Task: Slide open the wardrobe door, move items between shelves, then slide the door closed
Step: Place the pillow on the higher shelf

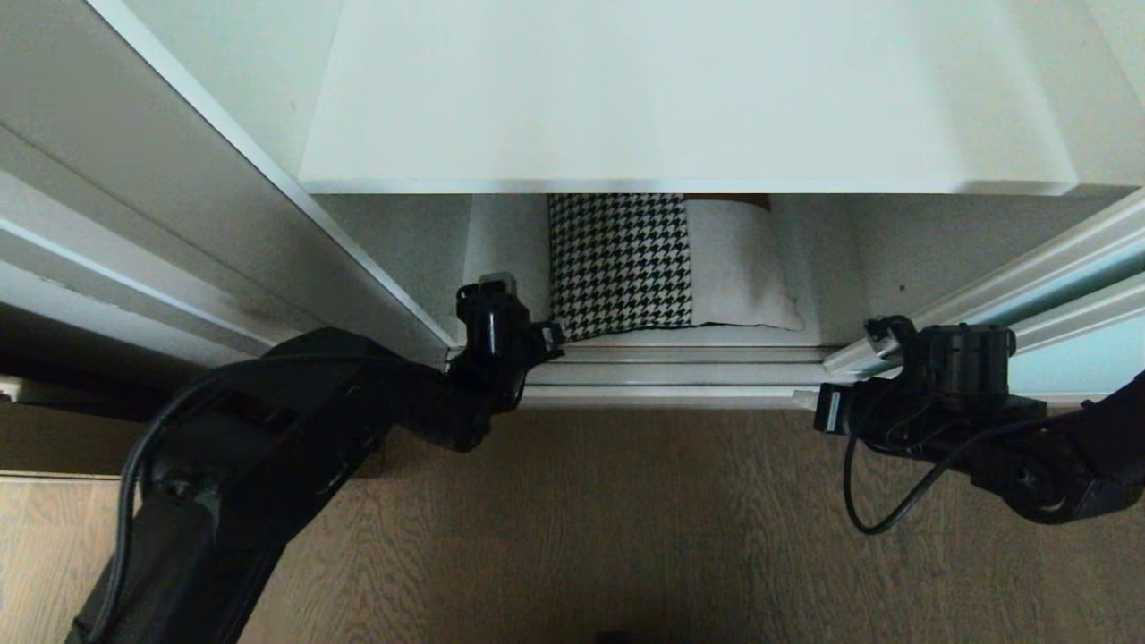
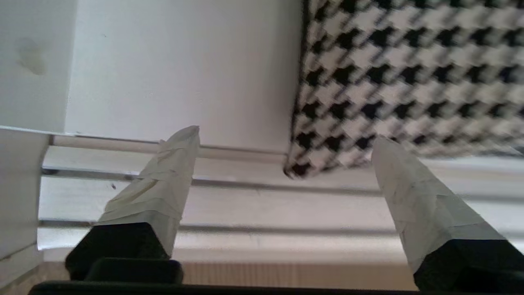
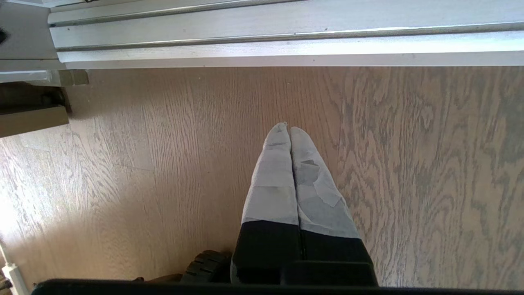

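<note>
Nearest in the head view, the grey-brown wood-grain floor (image 1: 626, 519) is crossed by both black arms. The right gripper (image 3: 287, 128) is parked out to the right over that floor, just in front of the silver-white door track (image 1: 680, 376), with its taped fingers (image 3: 278, 164) clenched together on nothing.

A bit farther in, the left gripper (image 2: 282, 139) is held low at the track, near the left wall of the opening. Its taped fingertips (image 2: 180, 143) are spread wide and nothing is gripped between them; only the near-left corner of the cushion is framed there.

Past the track, the square cushion with a black-and-white houndstooth half and a cream patch (image 1: 644, 268) is found lying on the plain white lower shelf (image 1: 501, 241), its near edge close to the track and its far part hidden under the white upper shelf board (image 1: 680, 98).

The frosted pale blue-green glass sliding door in its silver-white frame (image 1: 1073, 295) is seen pushed off to the right, so the opening step looks done. Judging by the released cushion on the lower shelf, the moving step seems finished or nearly so. The door is not yet closed, so that's probably what's left.
</note>
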Controlling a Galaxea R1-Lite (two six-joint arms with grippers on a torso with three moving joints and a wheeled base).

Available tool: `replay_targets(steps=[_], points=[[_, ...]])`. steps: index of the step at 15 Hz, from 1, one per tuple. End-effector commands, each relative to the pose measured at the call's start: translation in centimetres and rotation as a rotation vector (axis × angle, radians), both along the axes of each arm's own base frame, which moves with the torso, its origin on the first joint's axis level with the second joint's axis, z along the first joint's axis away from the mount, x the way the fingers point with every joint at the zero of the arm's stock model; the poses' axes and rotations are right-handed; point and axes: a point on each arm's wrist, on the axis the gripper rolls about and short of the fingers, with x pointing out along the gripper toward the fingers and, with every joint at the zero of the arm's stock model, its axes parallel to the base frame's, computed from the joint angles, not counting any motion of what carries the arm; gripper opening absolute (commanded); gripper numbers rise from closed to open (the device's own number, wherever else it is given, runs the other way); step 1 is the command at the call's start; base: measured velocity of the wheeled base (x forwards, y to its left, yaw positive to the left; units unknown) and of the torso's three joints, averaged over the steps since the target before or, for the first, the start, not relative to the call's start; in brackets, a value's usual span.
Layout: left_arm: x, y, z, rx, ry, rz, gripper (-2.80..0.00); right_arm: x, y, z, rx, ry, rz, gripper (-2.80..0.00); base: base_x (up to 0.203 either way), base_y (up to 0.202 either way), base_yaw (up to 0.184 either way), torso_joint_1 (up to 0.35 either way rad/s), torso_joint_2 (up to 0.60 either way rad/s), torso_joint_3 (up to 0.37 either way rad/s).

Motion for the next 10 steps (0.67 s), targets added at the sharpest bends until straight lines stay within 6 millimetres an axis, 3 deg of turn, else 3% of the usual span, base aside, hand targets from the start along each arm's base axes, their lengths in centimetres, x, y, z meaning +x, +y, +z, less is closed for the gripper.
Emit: replay_targets(steps=[1,7,10], points=[[-0.71,0.78,2.26,-0.021,-0.010,-0.031,0.00,-0.08,0.00,-0.09,0.002,0.002,0.001,-2.80,0.000,0.000,0.000,0.000,0.00,0.000],[-1.50,1.53,2.71,-0.110,0.163,-0.187,0.00,-0.32,-0.01,-0.76,0.005,0.006,0.010,-2.80,0.000,0.000,0.000,0.000,0.00,0.000],[-1.06,1.27,1.72,-0.116,0.173,-0.201,0.00,-0.48,-0.01,-1.02,0.010,0.017,0.022,-2.80,0.000,0.000,0.000,0.000,0.00,0.000]])
